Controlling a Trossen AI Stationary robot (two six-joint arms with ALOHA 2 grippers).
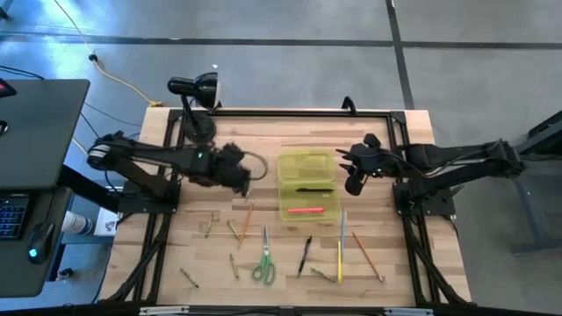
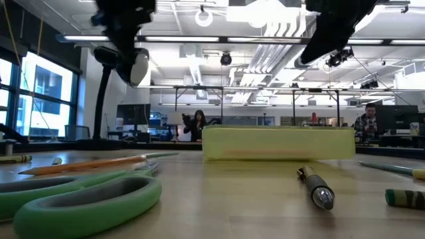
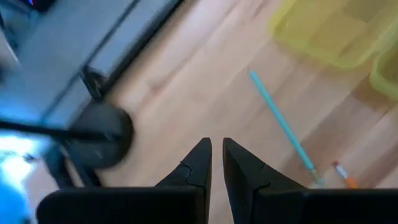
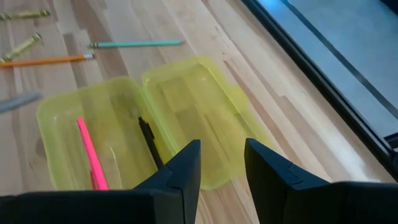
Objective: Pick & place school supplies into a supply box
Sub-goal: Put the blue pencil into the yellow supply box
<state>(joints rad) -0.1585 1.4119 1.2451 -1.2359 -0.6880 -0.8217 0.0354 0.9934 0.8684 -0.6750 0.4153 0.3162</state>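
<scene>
The left gripper [image 1: 245, 182] hovers beside the open box [image 1: 307, 185], fingers nearly together, empty. The right gripper [image 4: 222, 163], fingers spread and empty, hangs over the lid [image 4: 199, 109]; a pink marker [image 4: 91, 153] lies inside.

Wooden table [image 1: 386, 268] carries the open supply box [image 1: 307, 185], scissors [image 1: 263, 264], scattered pencils [image 1: 246, 221].

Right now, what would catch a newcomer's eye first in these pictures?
The open yellow-green supply box at the table's middle, already holding a pink marker and a black pen. Both grippers hover empty beside it, left gripper and right gripper. Pencils and green scissors lie scattered nearer the front edge.
</scene>
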